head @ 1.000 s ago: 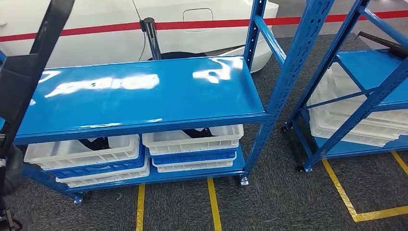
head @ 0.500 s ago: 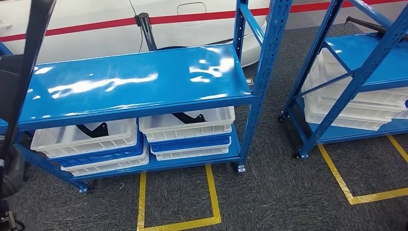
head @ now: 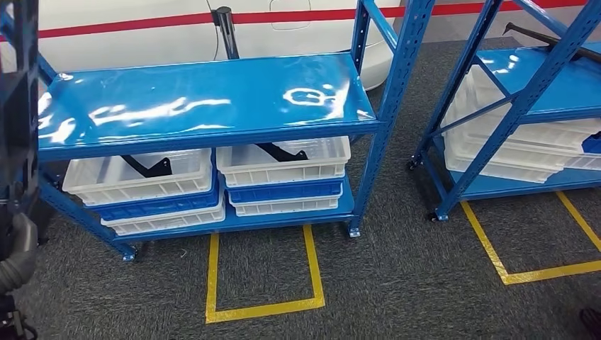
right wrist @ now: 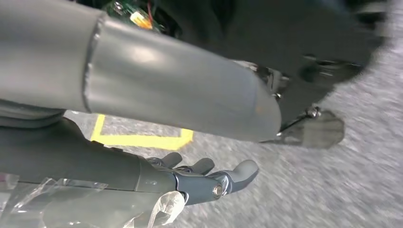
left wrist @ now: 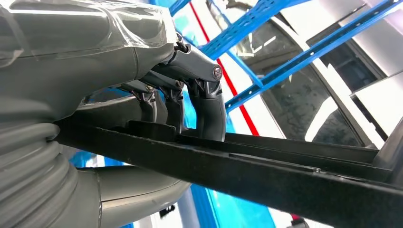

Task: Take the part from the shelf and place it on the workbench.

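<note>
A long black bar-shaped part (head: 18,85) rises along the left edge of the head view. My left hand (head: 15,248) holds it low down. In the left wrist view the fingers (left wrist: 209,104) wrap over the black part (left wrist: 266,171) and the thumb lies under it. My right hand (right wrist: 204,178) hangs over the grey carpet with its fingers stretched out and nothing in it. The blue shelf (head: 205,99) stands ahead of me with a bare, shiny top level.
White trays (head: 138,180) on the shelf's low level hold black parts (head: 283,152). A second blue shelf (head: 538,85) stands at the right with a black part (head: 546,39) on top. Yellow tape (head: 262,308) marks floor boxes. A white car (head: 142,25) stands behind.
The whole picture has shifted, so the camera has moved: the shelf now sits higher and farther off, with more floor and tape showing. The black part stays in my left hand.
</note>
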Motion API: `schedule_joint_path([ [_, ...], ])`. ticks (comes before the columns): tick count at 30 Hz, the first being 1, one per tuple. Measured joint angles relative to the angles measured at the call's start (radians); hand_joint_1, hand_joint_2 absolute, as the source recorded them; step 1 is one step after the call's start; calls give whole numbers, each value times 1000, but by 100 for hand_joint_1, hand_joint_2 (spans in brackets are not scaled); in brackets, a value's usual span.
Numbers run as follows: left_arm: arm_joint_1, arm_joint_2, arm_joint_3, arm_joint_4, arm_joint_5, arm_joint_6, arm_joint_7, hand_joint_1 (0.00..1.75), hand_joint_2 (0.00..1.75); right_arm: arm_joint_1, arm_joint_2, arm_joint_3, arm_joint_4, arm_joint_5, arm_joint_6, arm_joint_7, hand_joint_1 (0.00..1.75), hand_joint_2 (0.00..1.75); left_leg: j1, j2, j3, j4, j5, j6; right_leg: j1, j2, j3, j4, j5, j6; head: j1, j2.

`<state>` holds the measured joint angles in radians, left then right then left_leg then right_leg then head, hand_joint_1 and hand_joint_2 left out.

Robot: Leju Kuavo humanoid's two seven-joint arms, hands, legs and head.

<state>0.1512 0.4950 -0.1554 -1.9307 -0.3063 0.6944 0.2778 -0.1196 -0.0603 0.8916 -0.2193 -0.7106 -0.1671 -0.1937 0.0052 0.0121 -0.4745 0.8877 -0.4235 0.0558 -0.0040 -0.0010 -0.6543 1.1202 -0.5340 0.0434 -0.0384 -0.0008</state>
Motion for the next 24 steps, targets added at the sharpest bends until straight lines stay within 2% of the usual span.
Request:
schedule_joint_path([
  [1,3,-4,1,0,19,0,-14,175,175,1,0,0,0,0,0,0,0,0,0,0,-15,1,11,0,0,0,-13,66,-32,2,0,0],
  [2,6,-9,3,0,36,1,-27,175,175,1,0,0,0,-1,0,0,0,0,-1,0,-30,4,22,-1,0,0,-15,111,-39,3,1,0],
  [3,9,-13,6,0,51,1,-39,175,175,1,0,0,0,-1,0,0,0,0,-1,0,-44,7,32,-3,0,0,-1,123,-22,3,1,0],
  [4,11,-18,11,1,63,1,-50,175,175,1,0,0,0,-2,0,-1,0,0,-1,0,-58,11,41,-5,-1,0,33,93,10,2,1,0],
  [5,12,-22,15,1,73,2,-60,175,175,1,0,0,0,-2,0,-2,0,0,-1,0,-70,17,48,-8,0,0,84,29,39,-2,1,0],
  [6,13,-26,20,2,79,2,-68,175,175,0,-1,0,0,-3,0,-2,0,0,-2,0,-81,23,55,-12,1,1,141,-52,53,-6,1,0],
  [7,14,-29,24,2,82,3,-73,175,175,0,-2,0,0,-3,0,-3,0,0,-3,1,-90,28,61,-17,3,1,188,-127,54,-10,1,0],
  [8,14,-31,26,2,83,4,-76,175,175,1,-3,0,0,-3,0,-4,0,0,-3,2,-96,32,68,-22,6,2,217,-178,46,-14,0,0],
  [9,15,-33,28,2,84,5,-77,175,175,0,-4,0,0,-3,0,-4,0,0,-2,3,-101,32,76,-28,9,2,226,-202,38,-19,0,0],
  [11,16,-37,33,2,84,7,-79,175,175,-1,-3,0,0,-3,0,-5,0,0,2,3,-110,32,86,-40,9,1,216,-212,50,-32,0,0],
  [12,17,-39,37,2,84,7,-79,175,175,-1,-3,0,0,-3,0,-5,0,0,4,2,-119,44,70,-46,8,-1,207,-214,61,-41,0,0],
  [13,18,-41,41,2,84,8,-79,175,175,-2,-3,0,0,-3,0,-5,0,0,6,0,-134,75,37,-52,6,-3,198,-217,73,-48,0,0],
  [15,20,-44,46,2,85,8,-80,175,175,-2,-4,0,0,-3,0,-5,0,0,11,-2,-174,201,-65,-64,4,-7,175,-218,93,-56,-1,0],
  [16,20,-46,47,3,85,8,-81,175,175,-2,-4,0,0,-3,0,-5,0,0,13,-2,-191,272,-103,-69,4,-8,164,-217,101,-57,-1,0],
  [17,21,-48,48,3,85,8,-81,175,175,-1,-4,0,0,-3,0,-5,0,0,15,-2,-199,326,-121,-73,4,-8,151,-215,110,-56,-1,0],
  [18,22,-49,49,3,85,8,-82,175,175,-1,-4,0,0,-3,0,-5,0,0,17,-2,-190,346,-115,-75,3,-8,137,-212,118,-54,-1,0],
  [19,22,-50,50,3,85,8,-82,175,175,-1,-3,0,0,-3,0,-5,0,0,19,-2,-161,324,-91,-77,1,-8,124,-209,126,-51,-1,0],
  [21,21,-50,51,3,84,8,-82,175,175,-2,-3,0,0,-4,0,-5,0,0,22,-2,-57,185,-43,-78,-1,-7,100,-201,140,-42,-1,0],
  [22,20,-51,51,3,83,8,-82,175,175,-2,-3,0,0,-4,0,-5,0,0,20,-4,-5,103,-36,-75,0,-6,92,-197,147,-36,-1,0],
  [23,19,-51,52,3,83,9,-81,175,175,-3,-3,0,0,-5,0,-5,0,0,18,-6,30,46,-36,-69,1,-6,86,-196,155,-30,-1,0],
  [24,19,-52,52,3,83,9,-81,175,175,-3,-4,0,0,-7,0,-5,0,0,15,-8,46,15,-41,-63,1,-6,81,-195,162,-24,-1,0],
])
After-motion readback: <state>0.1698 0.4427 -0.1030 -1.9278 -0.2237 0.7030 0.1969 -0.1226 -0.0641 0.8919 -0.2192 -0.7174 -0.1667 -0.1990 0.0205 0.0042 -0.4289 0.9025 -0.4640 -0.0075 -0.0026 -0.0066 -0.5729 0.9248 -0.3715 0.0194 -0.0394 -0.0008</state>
